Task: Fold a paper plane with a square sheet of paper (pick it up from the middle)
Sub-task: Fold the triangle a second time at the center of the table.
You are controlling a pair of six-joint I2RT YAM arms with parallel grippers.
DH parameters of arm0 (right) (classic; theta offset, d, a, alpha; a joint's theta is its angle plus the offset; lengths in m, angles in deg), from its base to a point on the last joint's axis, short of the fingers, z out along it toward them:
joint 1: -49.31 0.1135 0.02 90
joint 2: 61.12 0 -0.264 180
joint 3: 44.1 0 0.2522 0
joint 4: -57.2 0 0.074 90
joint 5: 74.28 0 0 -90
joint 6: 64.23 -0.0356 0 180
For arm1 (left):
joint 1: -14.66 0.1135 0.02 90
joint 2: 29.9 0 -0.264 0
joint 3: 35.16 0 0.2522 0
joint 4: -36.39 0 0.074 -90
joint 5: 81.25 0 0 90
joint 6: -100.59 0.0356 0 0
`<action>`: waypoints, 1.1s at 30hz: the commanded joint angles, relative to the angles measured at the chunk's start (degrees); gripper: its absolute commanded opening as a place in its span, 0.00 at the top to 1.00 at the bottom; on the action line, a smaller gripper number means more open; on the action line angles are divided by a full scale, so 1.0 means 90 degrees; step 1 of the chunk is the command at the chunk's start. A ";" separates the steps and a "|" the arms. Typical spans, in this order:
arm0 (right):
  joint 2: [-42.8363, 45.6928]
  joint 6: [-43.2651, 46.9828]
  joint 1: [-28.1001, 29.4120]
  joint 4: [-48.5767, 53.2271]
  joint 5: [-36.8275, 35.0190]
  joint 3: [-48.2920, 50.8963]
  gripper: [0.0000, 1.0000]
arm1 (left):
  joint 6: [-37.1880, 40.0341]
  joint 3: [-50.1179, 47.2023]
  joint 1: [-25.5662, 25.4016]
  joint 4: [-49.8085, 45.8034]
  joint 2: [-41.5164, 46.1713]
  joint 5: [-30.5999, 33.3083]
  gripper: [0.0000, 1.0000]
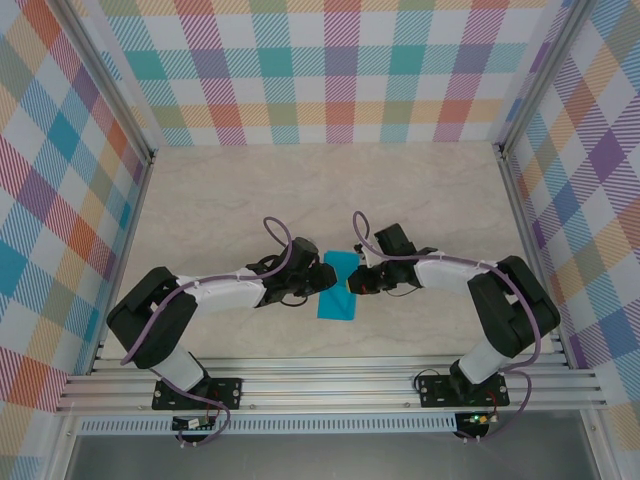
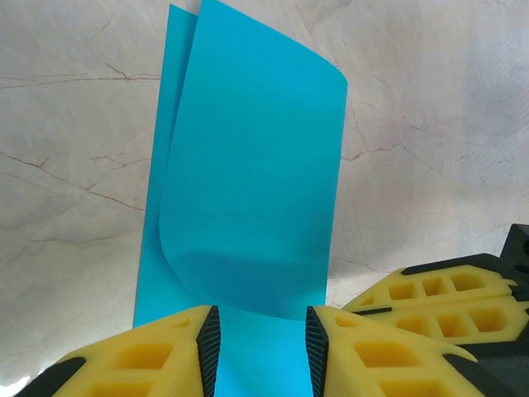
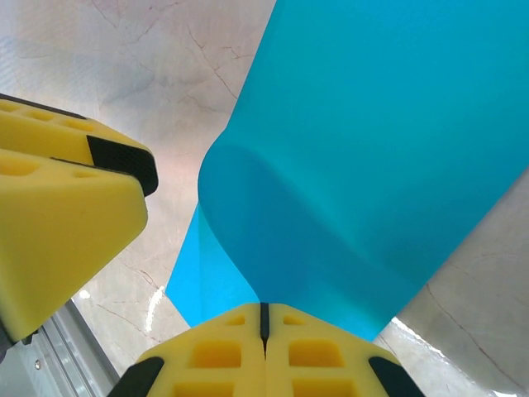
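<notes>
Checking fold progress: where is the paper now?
Top view: the teal paper lies mid-table between the left pincer and the right pincer, which pinches its edge.

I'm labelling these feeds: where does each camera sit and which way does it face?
Top external: above and behind the arm bases, looking down on the table; left arm and right arm show, meeting at the teal sheet of paper.
Left wrist: on the left arm, looking along the left gripper, jaws apart around the sheet.
Right wrist: on the right arm, looking past the right gripper, shut on the sheet.
Shared: both wrist views show the sheet and the other gripper's yellow fingers.
</notes>
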 commanded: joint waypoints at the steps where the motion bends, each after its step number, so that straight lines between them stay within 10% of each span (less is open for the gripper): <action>1: -0.0176 0.0274 -0.0051 0.0160 0.0151 -0.0187 0.95 | 0.0046 -0.0065 -0.0093 -0.0160 0.0180 0.0035 0.66; 33: -0.0816 0.0882 -0.0130 0.1004 -0.0382 -0.0911 0.93 | 0.0160 0.0243 -0.0148 0.0213 -0.0336 -0.0713 0.72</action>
